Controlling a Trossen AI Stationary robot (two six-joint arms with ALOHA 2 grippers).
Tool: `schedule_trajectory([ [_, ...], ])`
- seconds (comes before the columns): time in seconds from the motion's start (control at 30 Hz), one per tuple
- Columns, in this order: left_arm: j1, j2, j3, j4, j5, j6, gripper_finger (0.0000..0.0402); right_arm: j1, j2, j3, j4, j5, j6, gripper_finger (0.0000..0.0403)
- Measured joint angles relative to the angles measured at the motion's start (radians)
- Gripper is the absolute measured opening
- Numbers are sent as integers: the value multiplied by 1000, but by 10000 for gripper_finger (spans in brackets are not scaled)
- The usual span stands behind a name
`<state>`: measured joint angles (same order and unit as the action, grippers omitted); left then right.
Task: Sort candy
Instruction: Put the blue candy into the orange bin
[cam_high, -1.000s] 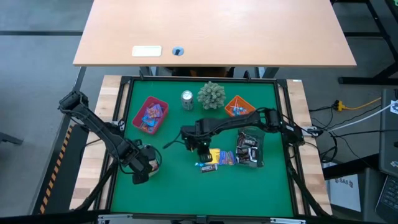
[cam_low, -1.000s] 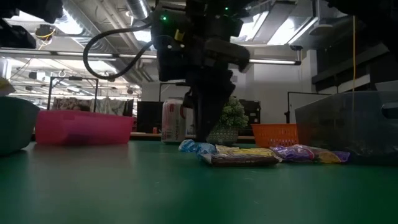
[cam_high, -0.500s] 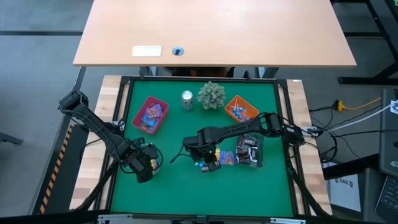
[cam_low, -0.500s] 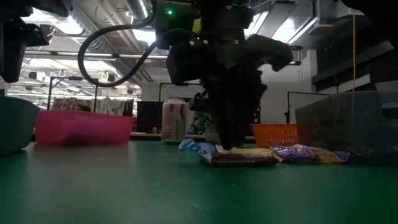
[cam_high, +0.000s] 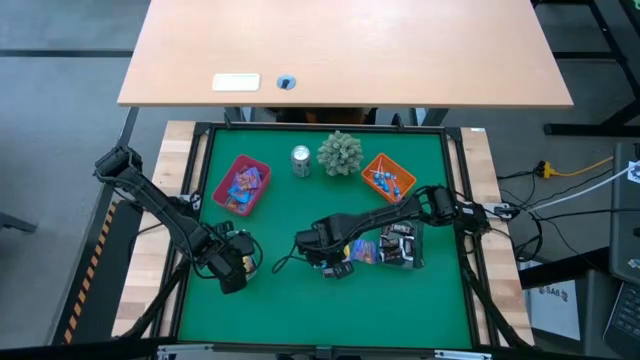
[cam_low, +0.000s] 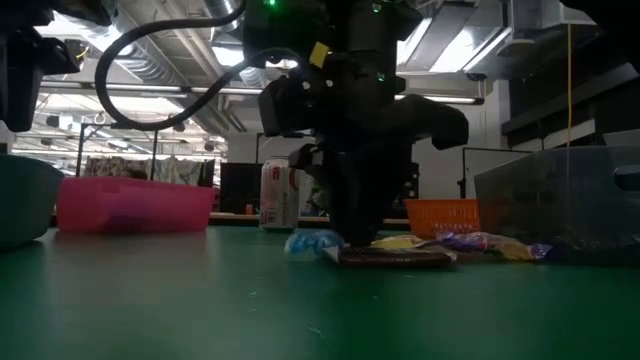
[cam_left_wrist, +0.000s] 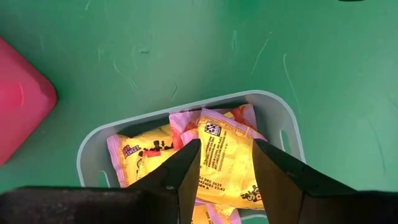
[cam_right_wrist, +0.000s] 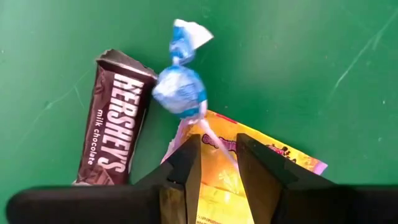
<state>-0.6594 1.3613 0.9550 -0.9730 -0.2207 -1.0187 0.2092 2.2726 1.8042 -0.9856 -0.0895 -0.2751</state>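
My right gripper (cam_right_wrist: 217, 140) is down at the loose candy in the middle of the table (cam_high: 335, 255), fingers a narrow gap apart. A blue-wrapped sweet (cam_right_wrist: 180, 87) lies just ahead of them, and its lower twist (cam_right_wrist: 208, 132) runs into the gap. Under the fingertips lies a yellow packet (cam_right_wrist: 273, 158), and beside it a brown Hershey's bar (cam_right_wrist: 115, 127). My left gripper (cam_left_wrist: 225, 144) hangs open at the table's left (cam_high: 232, 268) over a pale tray (cam_left_wrist: 93, 149) holding yellow packets (cam_left_wrist: 224, 162). My right gripper comes from above, pointing down, with a finger (cam_right_wrist: 186, 162) on either side of the blue sweet's twisted tail and over the yellow packet. I cannot tell whether the fingers touch either. Both sweets lie flat on the table.
A pink tray (cam_high: 242, 185) with sweets, a silver can (cam_high: 301, 160), a green spiky ball (cam_high: 341, 152) and an orange tray (cam_high: 385, 175) stand along the far side. A clear container of dark bars (cam_high: 402, 243) sits right of the loose candy. Bare green mat lies toward the near edge.
My right gripper has moved toward the table's near edge and down, from beside the candy pile onto it, and now stands low at the blue sweet and the yellow packet. The left gripper has shifted a little to the right and opened somewhat.
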Motion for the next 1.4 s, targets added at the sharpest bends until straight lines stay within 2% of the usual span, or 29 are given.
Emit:
schedule_trajectory([
  [0.3, 0, 0, 0, 0, -4, 0, 134, 0, 0, 0, 1, -4, -22, 100],
  [0.67, 0, 0, 0, 1, -4, 0, 134, 0, 0, 0, -1, -6, -22, 6],
  [0.9, 0, 0, 0, 29, -11, 1, 134, 0, 0, 30, -43, -6, -21, 9],
  [1.13, 0, 0, 0, 97, -155, 9, 134, 0, 0, 148, -148, -3, -22, 9],
  [1.4, 0, 0, 0, 197, -284, 112, 134, -3, 0, 241, -238, 53, -54, 5],
])
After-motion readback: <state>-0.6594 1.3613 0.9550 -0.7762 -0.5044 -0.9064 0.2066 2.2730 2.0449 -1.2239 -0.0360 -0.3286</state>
